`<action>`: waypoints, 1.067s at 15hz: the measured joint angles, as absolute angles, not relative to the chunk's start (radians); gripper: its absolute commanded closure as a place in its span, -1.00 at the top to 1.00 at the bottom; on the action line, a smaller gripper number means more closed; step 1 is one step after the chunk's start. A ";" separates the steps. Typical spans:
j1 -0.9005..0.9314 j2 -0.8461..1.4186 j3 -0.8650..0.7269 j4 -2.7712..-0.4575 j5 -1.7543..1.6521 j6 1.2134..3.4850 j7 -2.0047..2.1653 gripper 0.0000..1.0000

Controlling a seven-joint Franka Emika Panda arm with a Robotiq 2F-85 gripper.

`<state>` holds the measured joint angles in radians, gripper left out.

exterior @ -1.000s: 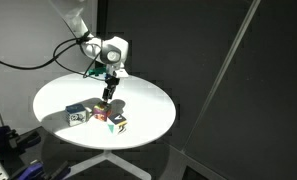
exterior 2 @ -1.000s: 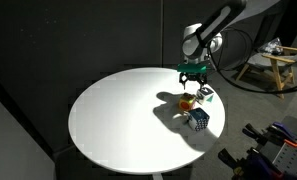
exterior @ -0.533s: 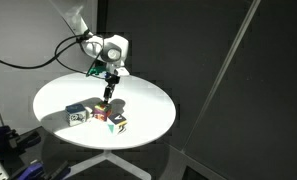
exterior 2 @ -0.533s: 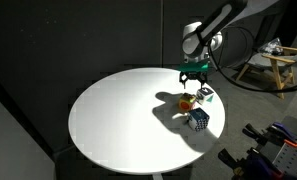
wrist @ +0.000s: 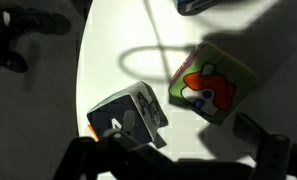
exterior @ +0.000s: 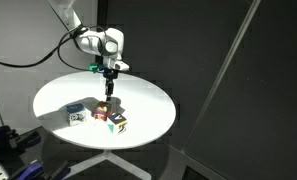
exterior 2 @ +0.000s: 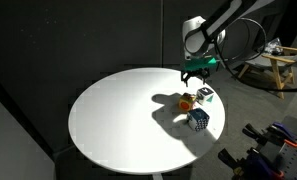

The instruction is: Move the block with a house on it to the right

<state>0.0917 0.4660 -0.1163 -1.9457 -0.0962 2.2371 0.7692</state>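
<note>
Wrist view, nearest edge: logged the Robotiq gripper (wrist: 183, 158) with dark, blurred fingers (wrist: 88, 152) spread wide and nothing pinched between them. Just beyond, found the white cube with dark marks (wrist: 130, 115), skewed in frame, on the round white table (wrist: 108, 60). Beside it, across a narrow strip of bare table, noted the block with a house on it (wrist: 213, 82): a small cube with orange-yellow faces and a red picture on the upward face. Further on, glimpsed a dark object (wrist: 203, 5) cut off by the top edge; could not identify it.

In an exterior view, nearest the camera, marked the blue-and-white cube (exterior 2: 198, 119) close to the table rim. Behind it, placed the block with a house on it (exterior 2: 188, 100), with the white cube with dark marks (exterior 2: 204, 94) just beside it. Recorded the gripper (exterior 2: 195, 75) above and slightly behind this group, clear of all three cubes. Traced the grey-and-white robot arm (exterior 2: 213, 25) up toward the top right. Farthest back, noted a light wooden frame (exterior 2: 273, 60) against the black curtain (exterior 2: 88, 40).

In an exterior view, found the block with a house on it (exterior: 101, 113) in the middle of the cluster. Saw the gripper (exterior: 108, 90) above it, not in contact.
</note>
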 measured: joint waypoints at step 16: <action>0.118 0.203 -0.055 -2.240 -0.229 2.280 0.331 1.00</action>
<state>0.1180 0.2029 -0.0551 -2.2400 -0.2285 2.2802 0.3306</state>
